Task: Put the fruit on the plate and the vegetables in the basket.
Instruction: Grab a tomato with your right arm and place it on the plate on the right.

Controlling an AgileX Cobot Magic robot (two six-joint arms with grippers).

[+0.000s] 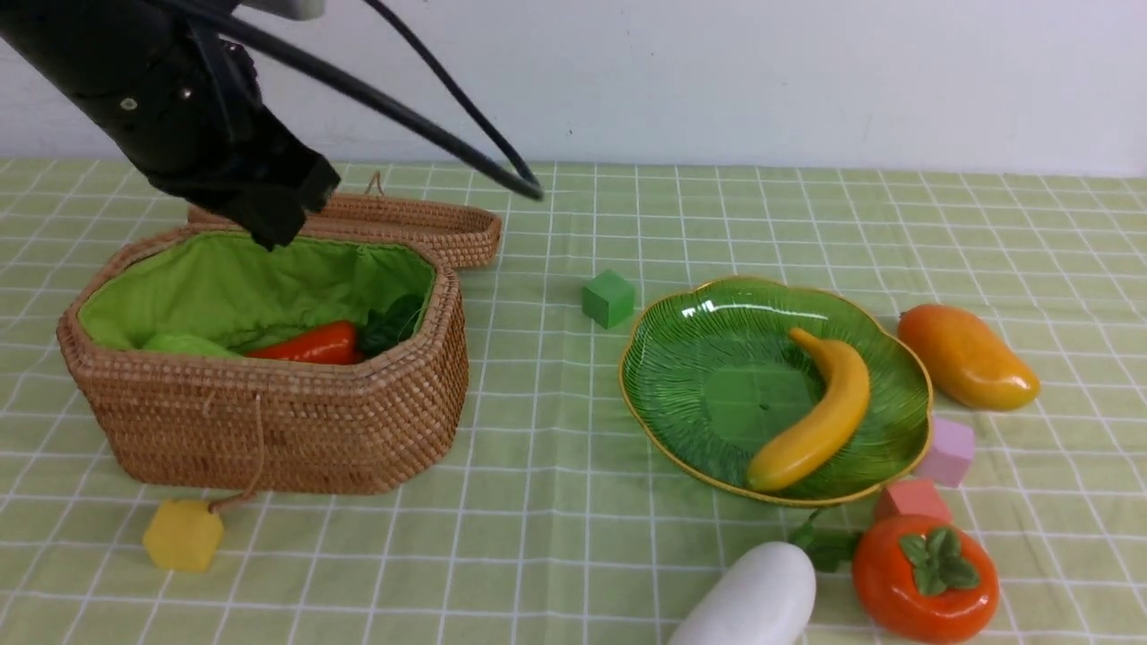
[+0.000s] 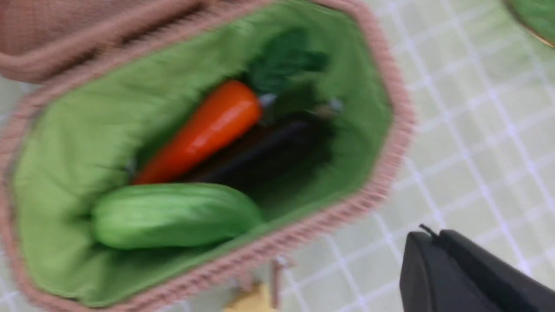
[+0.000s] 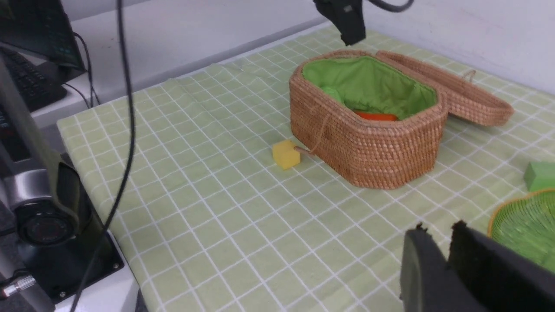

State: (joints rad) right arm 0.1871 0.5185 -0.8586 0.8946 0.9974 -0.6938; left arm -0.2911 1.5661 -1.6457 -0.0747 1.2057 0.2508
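The wicker basket (image 1: pixel 269 430) stands open at the left, holding the red-orange vegetable (image 1: pixel 309 345), the green gourd (image 2: pixel 173 214) and the dark eggplant (image 2: pixel 260 151). My left gripper (image 1: pixel 273 235) hangs above the basket's back rim, shut and empty. The banana (image 1: pixel 820 412) lies on the green plate (image 1: pixel 708 358). Right of the plate lies the mango (image 1: pixel 968 358). The persimmon (image 1: pixel 923 578) and the white radish (image 1: pixel 753 600) lie in front of the plate. My right gripper (image 3: pixel 438 229) shows only in its wrist view, near the plate's rim (image 3: pixel 524 225), with a narrow gap between its tips and nothing in it.
The basket's lid (image 1: pixel 421 224) lies open behind it. Small cubes sit about: green (image 1: pixel 609 298) left of the plate, yellow (image 1: pixel 184 535) before the basket, pink (image 1: pixel 947 451) and red (image 1: pixel 912 500) by the plate's right front. A wall closes the back.
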